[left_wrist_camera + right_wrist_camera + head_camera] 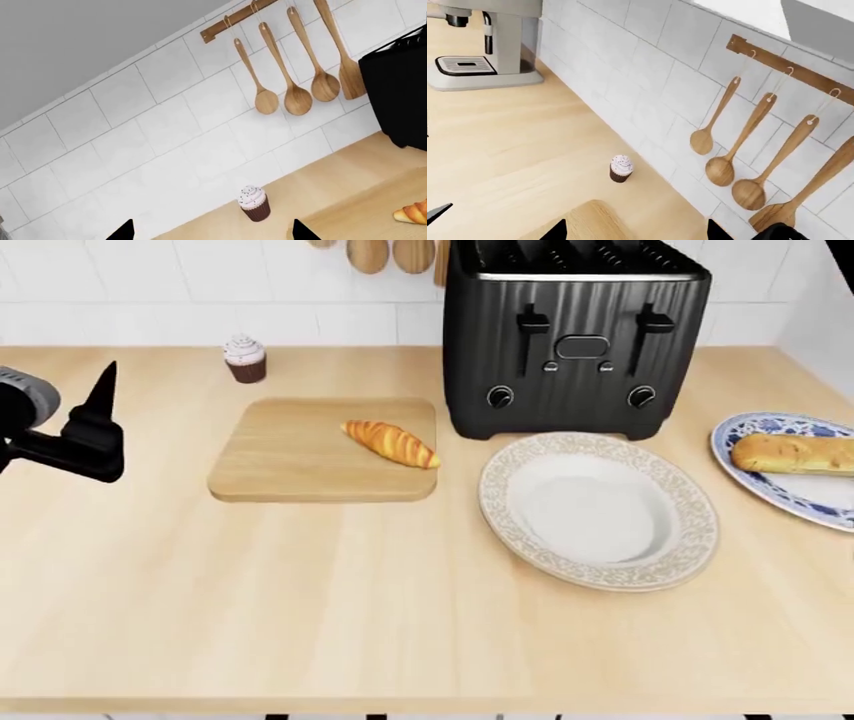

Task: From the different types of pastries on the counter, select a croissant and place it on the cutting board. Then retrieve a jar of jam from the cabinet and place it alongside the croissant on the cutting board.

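The croissant lies on the cutting board, toward its right end; its tip also shows in the left wrist view. The cupcake stands on the counter behind the board, near the tiled wall. The baguette-like loaf lies on a blue plate at the far right. My left gripper hovers left of the board, open and empty. My right gripper is open and empty well to the right of the board, out of the head view. The jar of jam and the cabinet are out of view.
A black toaster stands behind the right of the board. A round white patterned plate lies in front of it. Wooden spoons hang on the wall. A coffee machine stands farther along the counter.
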You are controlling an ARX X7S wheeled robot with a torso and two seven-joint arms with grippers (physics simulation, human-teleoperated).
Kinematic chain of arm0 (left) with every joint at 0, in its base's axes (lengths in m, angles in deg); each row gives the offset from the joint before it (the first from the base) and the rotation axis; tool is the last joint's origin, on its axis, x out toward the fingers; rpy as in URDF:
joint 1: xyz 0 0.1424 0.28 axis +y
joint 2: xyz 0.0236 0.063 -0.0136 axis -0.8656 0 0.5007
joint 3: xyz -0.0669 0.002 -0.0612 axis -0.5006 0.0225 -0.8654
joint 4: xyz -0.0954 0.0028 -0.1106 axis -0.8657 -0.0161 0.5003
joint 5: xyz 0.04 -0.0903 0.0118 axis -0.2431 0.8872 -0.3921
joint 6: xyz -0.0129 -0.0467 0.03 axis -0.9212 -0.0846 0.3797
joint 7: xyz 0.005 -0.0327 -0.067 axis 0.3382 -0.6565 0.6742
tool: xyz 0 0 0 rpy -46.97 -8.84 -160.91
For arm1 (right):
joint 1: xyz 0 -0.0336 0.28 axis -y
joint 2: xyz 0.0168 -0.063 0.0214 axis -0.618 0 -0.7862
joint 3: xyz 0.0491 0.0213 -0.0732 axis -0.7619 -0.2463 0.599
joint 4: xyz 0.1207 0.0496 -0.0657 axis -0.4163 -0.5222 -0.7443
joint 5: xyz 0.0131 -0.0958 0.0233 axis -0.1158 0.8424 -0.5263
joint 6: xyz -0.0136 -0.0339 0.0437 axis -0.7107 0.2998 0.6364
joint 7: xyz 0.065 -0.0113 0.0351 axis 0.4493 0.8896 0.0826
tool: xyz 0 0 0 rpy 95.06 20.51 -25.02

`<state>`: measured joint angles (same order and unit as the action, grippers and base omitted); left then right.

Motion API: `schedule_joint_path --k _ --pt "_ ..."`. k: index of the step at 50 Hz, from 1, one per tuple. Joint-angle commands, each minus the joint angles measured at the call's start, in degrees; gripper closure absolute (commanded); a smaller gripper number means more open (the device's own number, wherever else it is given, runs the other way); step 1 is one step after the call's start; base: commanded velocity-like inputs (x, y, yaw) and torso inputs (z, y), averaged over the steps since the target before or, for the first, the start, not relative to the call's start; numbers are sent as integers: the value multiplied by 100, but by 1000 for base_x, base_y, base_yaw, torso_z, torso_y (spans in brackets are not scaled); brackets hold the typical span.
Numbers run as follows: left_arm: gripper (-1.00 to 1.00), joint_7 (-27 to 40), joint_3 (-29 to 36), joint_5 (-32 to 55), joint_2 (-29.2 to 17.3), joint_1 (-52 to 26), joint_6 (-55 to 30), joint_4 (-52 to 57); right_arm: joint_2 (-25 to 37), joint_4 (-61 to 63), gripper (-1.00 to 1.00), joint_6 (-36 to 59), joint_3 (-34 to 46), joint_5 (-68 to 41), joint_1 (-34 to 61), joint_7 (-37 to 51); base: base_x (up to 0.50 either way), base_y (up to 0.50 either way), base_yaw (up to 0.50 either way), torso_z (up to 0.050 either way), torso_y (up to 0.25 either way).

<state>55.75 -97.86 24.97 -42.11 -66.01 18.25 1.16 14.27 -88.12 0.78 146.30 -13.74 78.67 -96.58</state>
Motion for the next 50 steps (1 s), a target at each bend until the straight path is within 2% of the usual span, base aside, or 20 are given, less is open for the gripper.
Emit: schedule_joint_path --k 1,4,6,14,24,30,40,46,50 --pt "-100 382 193 -235 110 -199 -120 123 1 -164 -100 127 -986 950 449 470 0 0 0 50 20" --pt "-100 410 227 -253 150 -231 -78 66 1 -123 -100 510 -2406 2284 449 720 0 0 0 50 19" --pt "-100 407 242 -239 180 -240 -74 31 1 -156 -100 548 -3013 2929 449 828 0 0 0 50 20" --pt "-100 354 322 -206 258 -245 47 -155 2 -244 -100 162 -3072 3860 448 777 0 0 0 50 20" --pt "-100 396 217 -197 291 -102 109 -132 1 95 -100 561 -5017 6625 450 422 0 0 0 50 19" --pt "-100 424 116 -157 297 -36 37 -33 0 291 -100 676 -5834 7705 450 334 0 0 0 50 20" --pt "-100 431 25 -124 315 63 69 24 0 230 -100 472 -6460 8460 450 798 0 0 0 50 21" --pt "-100 416 98 -134 340 37 147 -57 0 208 -100 546 -7213 8956 450 1132 0 0 0 50 21" --pt "-100 425 188 -169 378 -6 236 -150 1 199 -100 569 -7725 9428 450 1309 0 0 0 0 0"
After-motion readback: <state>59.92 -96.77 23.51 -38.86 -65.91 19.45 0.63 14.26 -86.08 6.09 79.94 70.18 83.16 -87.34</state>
